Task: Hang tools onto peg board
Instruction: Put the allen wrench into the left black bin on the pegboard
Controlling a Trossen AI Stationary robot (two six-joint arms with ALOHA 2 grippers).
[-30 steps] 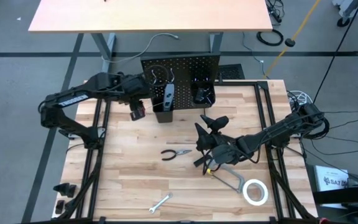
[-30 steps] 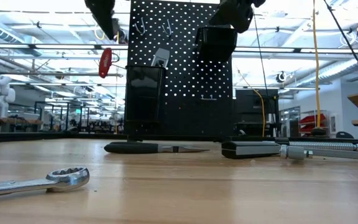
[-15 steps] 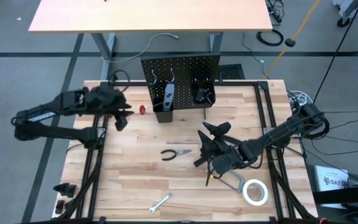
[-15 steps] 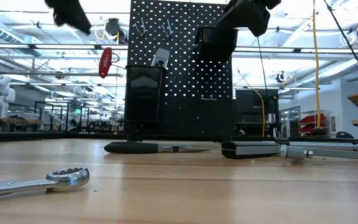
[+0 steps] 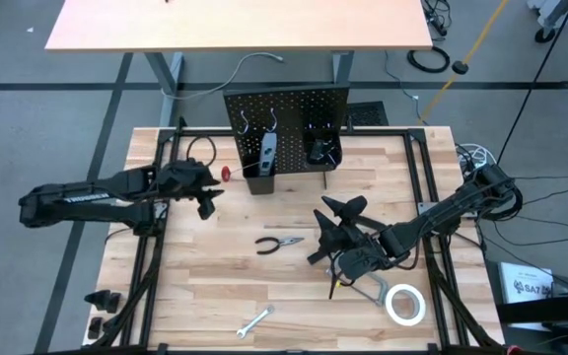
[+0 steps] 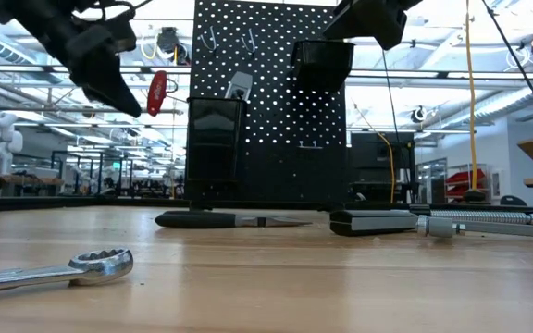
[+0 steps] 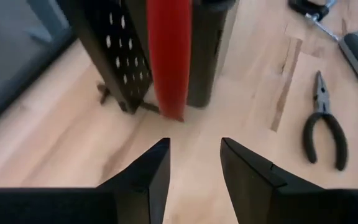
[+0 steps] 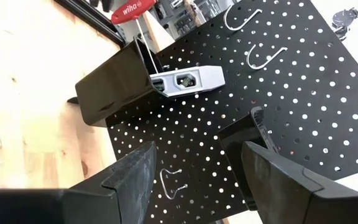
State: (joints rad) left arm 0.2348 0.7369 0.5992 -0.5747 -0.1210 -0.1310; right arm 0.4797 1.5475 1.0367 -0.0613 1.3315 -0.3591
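Screwdriver (image 7: 168, 59) handle top is cropped; both jaws gape apart, holding nothing.

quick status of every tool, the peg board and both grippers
red-handled screwdriver: leaning in the bin
level: tilted, standing in the bin
peg board: upright, two hooks bare
pliers: lying on table
wrench: lying on table
tape roll: flat on table
left gripper: open, empty
right gripper: open, empty
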